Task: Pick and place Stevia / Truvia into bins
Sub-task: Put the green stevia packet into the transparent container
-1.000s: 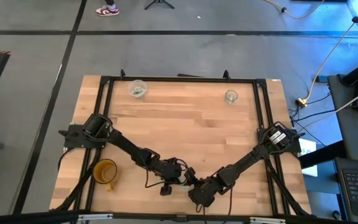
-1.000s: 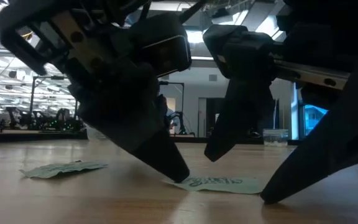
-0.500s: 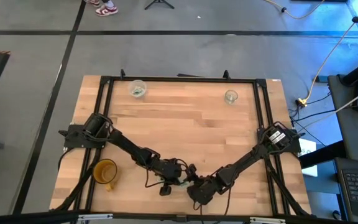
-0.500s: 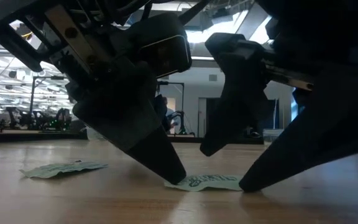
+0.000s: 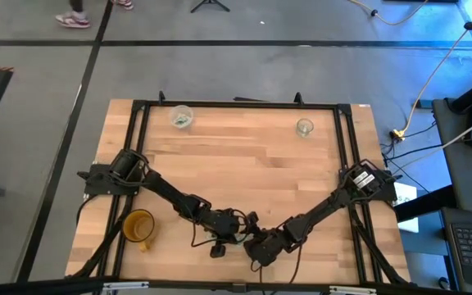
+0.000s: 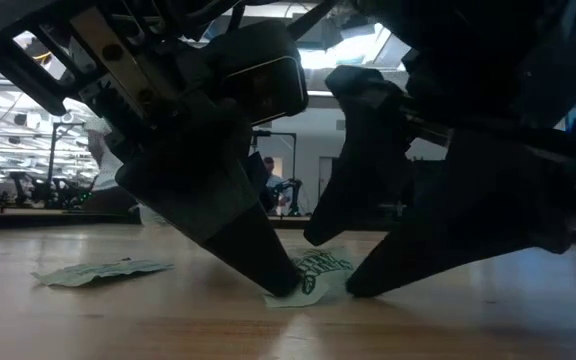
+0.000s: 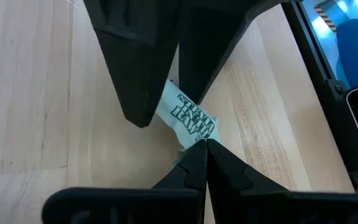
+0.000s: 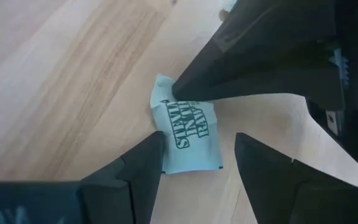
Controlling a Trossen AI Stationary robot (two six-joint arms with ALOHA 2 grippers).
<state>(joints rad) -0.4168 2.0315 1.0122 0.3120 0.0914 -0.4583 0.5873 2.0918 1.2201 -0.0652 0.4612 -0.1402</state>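
One Stevia sachet (image 8: 188,130), whitish with green print, lies near the table's near edge, with both grippers on it. My left gripper (image 7: 205,144) is shut, with its tip on one end of the sachet (image 6: 313,275). My right gripper (image 8: 199,137) is open and straddles the same sachet. A second sachet (image 6: 103,270) lies flat on the wood to the left. The cloudy cup (image 5: 181,117) and the clear cup (image 5: 304,127) stand near the far edge. My left gripper presses its shut fingertips (image 6: 283,280) down on the sachet's end (image 7: 194,138), slanting down from the table's left. That end stays on the wood. My right gripper has one fingertip (image 8: 156,146) against the sachet's edge (image 8: 165,142), coming slanting from the right; the other finger (image 8: 247,149) stands just off it. The sachet bows up (image 6: 323,265) between the two grippers.
A yellow-orange mug (image 5: 138,225) stands at the near left, beside the left arm. A black frame (image 5: 236,105) runs round the table. Bare wood (image 5: 244,156) spreads between the grippers and the cups. A person's shoes (image 5: 70,20) show on the floor beyond.
My right gripper has moved toward the table's left, closing on the left gripper's tip. Its finger has pushed the sachet's free end along the wood. The sachet, flat before, has buckled upward, while the end under the left tip has stayed put.
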